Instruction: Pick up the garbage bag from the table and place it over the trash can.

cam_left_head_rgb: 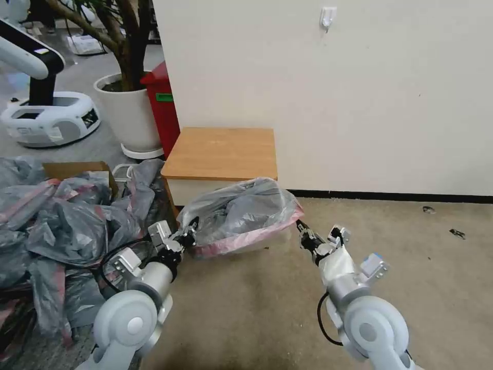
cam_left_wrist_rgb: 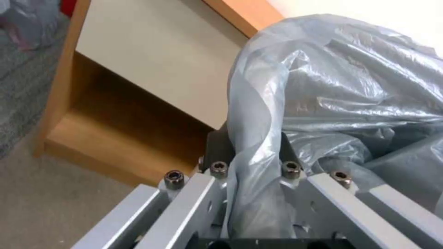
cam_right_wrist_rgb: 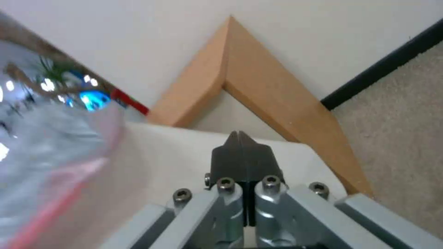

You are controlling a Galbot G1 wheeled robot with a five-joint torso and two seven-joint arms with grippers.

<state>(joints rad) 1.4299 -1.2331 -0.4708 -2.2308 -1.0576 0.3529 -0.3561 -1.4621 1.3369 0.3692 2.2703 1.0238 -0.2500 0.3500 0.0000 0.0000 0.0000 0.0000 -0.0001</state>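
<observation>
Presently, the scene is set down by its parts, each placed against the table.

Table: the table (cam_left_head_rgb: 221,151) is seen against the cream wall (cam_left_head_rgb: 359,92), its light-brown top bare; its cream drawer front and wooden lower shelf are shown in the left wrist view (cam_left_wrist_rgb: 152,65).

Garbage bag: the garbage bag (cam_left_head_rgb: 241,210) is found just in front of the table, below the level of its top, ballooned upward in grey translucent folds, with its pink-red band stretched along the near edge.

Trash can: the trash can (cam_left_head_rgb: 280,239) is largely covered by the bag in the head view; only a pale strip is glimpsed under the pink band. Its cream wall (cam_right_wrist_rgb: 171,155) is shown close up in the right wrist view, in front of the table's corner.

Left tool: the left tool (cam_left_head_rgb: 189,231) is held at the bag's left end, in front of the table's left corner. Its jaws are clenched on a gathered fold of the garbage bag (cam_left_wrist_rgb: 258,145), which is seen running between them.

Right tool: the right tool (cam_left_head_rgb: 302,232) is held at the bag's right end, in front of the table's right corner. Its dark fingers (cam_right_wrist_rgb: 242,152) are pressed together with nothing seen between them, just beside the can's wall.

Heap of bags: a heap of grey and pink bags (cam_left_head_rgb: 56,231) is piled on the floor to the left of the table.

Red bin: a red bin (cam_left_head_rgb: 163,105) is stood at the table's far left corner, next to a white plant pot (cam_left_head_rgb: 126,110).
</observation>
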